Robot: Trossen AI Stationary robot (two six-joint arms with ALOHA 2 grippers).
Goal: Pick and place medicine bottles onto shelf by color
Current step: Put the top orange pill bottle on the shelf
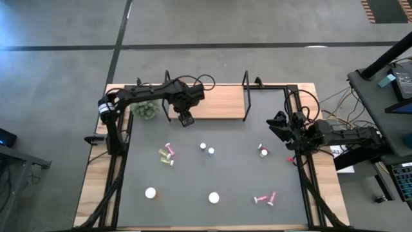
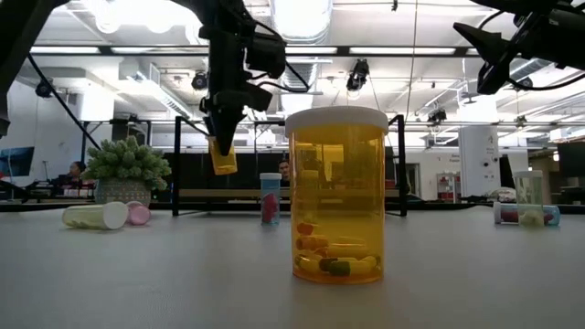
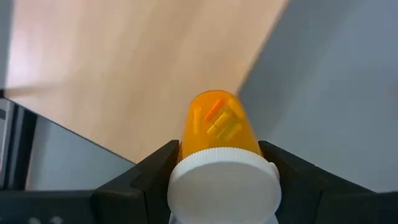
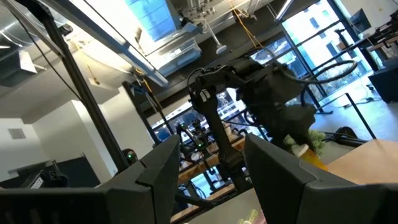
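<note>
My left gripper (image 1: 187, 118) is shut on a small orange medicine bottle (image 2: 223, 157) with a white cap, held in the air at the near edge of the wooden shelf (image 1: 215, 102), toward its left end. The left wrist view shows the bottle (image 3: 219, 122) over the board's edge (image 3: 124, 62). My right gripper (image 1: 278, 124) is open and empty, raised above the mat's right edge. Several small bottles lie or stand on the dark mat: yellow-green and pink ones (image 1: 167, 154), two upright (image 1: 206, 149), one orange (image 1: 263, 151), two white-capped (image 1: 150, 192) (image 1: 214, 198), pink ones (image 1: 265, 198). My left gripper pinches the bottle's white cap (image 3: 224, 184) between its two fingers (image 3: 152, 174), one on either side of the cap. The fingers point down from above. The orange body (image 2: 223, 161) hangs below them, slightly tilted, clear of the mat and the shelf.
A green plant ball (image 1: 147, 109) sits by the shelf's left end. Black wire frames (image 1: 245, 95) stand at the shelf's ends. A wide orange bottle (image 2: 336, 196) stands close to the low camera. Cables and a side table (image 1: 380, 90) lie to the right.
</note>
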